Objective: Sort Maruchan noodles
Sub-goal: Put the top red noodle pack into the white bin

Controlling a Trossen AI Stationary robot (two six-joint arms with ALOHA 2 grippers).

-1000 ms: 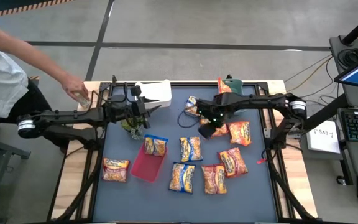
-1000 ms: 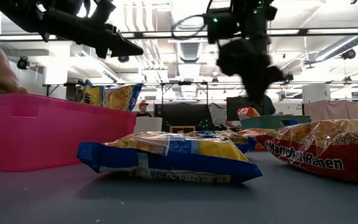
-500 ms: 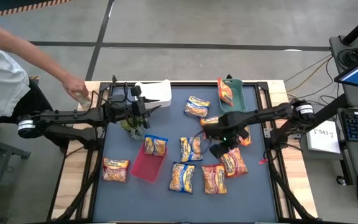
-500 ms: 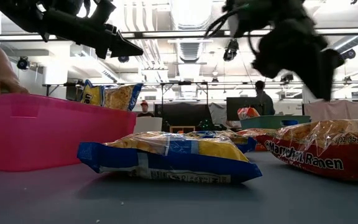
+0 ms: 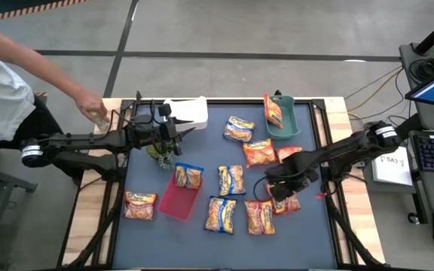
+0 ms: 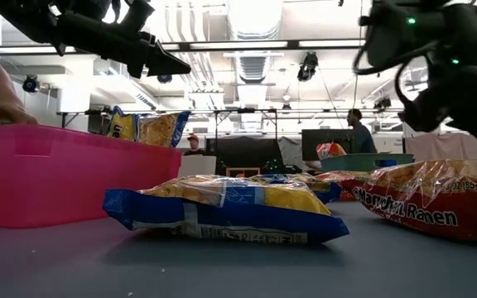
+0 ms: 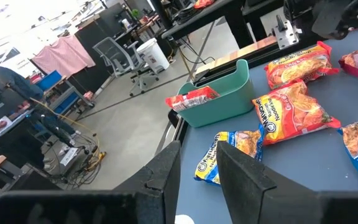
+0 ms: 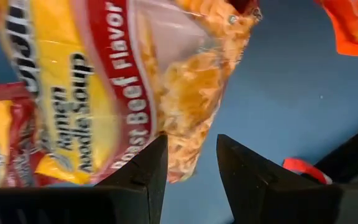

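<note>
Several Maruchan noodle packets lie flat on the dark table mat. My right gripper (image 5: 276,186) points steeply down, open, close above a red-trimmed beef packet (image 5: 283,199), whose edge (image 8: 185,155) shows past the fingers. I cannot tell whether it touches. Blue-trimmed packets (image 5: 232,180) (image 5: 221,214) and another red one (image 5: 259,217) lie beside it. One blue packet (image 5: 189,176) rests on the red tray's (image 5: 176,202) far end. My left gripper (image 5: 178,129) waits raised at the far left, open and holding nothing.
A green bin (image 5: 285,128) at the far right holds one packet (image 5: 273,111). Orange packets (image 5: 261,152) lie near it. A white bin (image 5: 188,111) and a small plant (image 5: 160,155) stand by the left gripper. A person's hand (image 5: 93,111) reaches over the far left corner.
My right gripper has swung from the far middle of the table toward the near right, sinking and rolling about its own line as it went, and now stands over the red-trimmed beef packet. The packets lie as before.
</note>
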